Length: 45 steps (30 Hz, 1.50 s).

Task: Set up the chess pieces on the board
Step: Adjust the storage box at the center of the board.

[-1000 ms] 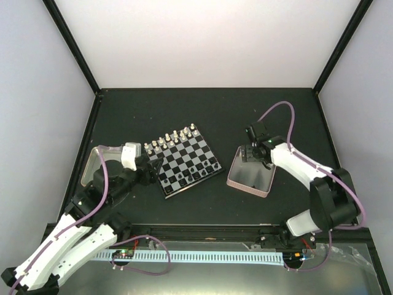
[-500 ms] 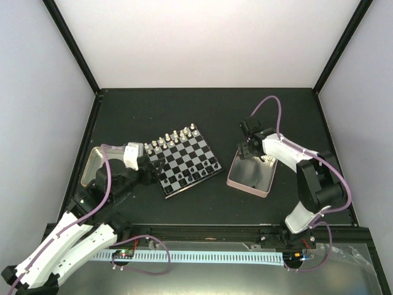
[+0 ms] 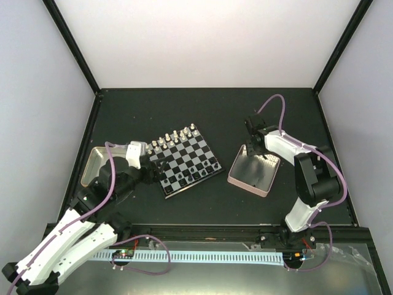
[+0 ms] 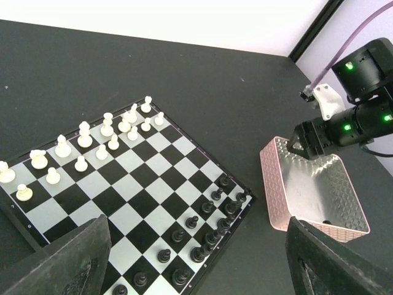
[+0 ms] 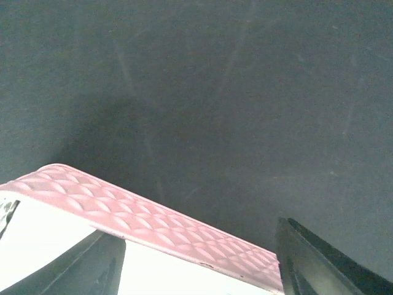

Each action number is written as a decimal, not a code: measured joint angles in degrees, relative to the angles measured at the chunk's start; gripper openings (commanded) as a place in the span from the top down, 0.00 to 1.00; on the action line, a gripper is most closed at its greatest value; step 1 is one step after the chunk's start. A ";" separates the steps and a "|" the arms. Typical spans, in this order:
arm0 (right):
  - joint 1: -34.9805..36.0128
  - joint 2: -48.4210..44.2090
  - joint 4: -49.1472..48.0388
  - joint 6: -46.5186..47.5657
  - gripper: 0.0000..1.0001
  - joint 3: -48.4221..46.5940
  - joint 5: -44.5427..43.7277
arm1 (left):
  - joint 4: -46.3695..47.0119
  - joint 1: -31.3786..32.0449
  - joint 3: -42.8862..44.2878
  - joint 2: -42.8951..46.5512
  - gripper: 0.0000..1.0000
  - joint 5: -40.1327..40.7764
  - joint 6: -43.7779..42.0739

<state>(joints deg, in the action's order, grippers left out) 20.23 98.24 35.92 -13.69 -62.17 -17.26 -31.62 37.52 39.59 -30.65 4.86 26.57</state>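
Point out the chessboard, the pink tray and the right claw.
chessboard (image 4: pixel 141 196), left wrist view, a middle square.
pink tray (image 4: pixel 273 184), left wrist view, its side wall.
right claw (image 5: pixel 190 232), right wrist view, midway between its fingertips.

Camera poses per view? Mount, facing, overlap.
Top external: above, behind the bases, looking down on left arm, right arm, board, pink tray.
Left wrist: facing across the board to the tray and right gripper; own fingers below.
Right wrist: close on the tray's rim and bare table; own fingers in corners.
All three share the tray.

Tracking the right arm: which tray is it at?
The pink-rimmed tray, right of the board: the right gripper hangs over its far edge. The tan-rimmed tray lies left of the board.
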 measured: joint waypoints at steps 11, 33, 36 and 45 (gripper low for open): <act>-6.64 -0.48 -2.10 -3.76 0.71 2.05 -0.83 | 0.44 0.00 0.00 -0.61 0.21 -0.02 -0.46; -14.91 -18.23 -4.11 -24.85 0.76 21.94 2.51 | 1.46 0.00 0.00 -1.22 0.21 -0.66 -0.46; -14.91 -21.03 -3.23 -25.66 0.64 22.23 3.78 | 1.53 0.00 0.00 -1.22 0.21 -0.72 -0.44; -14.01 -26.10 -1.18 -20.83 0.61 15.65 8.57 | 1.77 0.00 0.00 -1.33 0.21 -1.51 -0.42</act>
<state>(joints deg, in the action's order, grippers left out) 6.22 72.14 34.74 -34.52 -46.52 -8.69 -29.85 37.52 39.59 -31.99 3.36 26.15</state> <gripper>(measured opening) 0.388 0.787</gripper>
